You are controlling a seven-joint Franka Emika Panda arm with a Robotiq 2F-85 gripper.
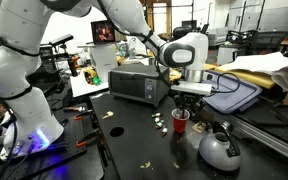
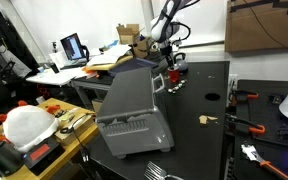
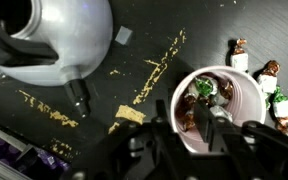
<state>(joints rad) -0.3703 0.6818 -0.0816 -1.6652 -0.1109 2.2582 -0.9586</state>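
Observation:
A red cup with a white inside stands on the black table and holds several wrapped candies. My gripper hangs directly over the cup, one fingertip inside its mouth, the other outside its rim. The jaws stand partly apart, and a brown wrapped candy lies between them inside the cup; nothing looks pinched. A green-wrapped candy lies deeper in the cup. In both exterior views the gripper points straight down at the cup.
A silver kettle stands close beside the cup. Loose candies and crumbs lie around it. A toaster oven sits behind, a blue tray and papers further off.

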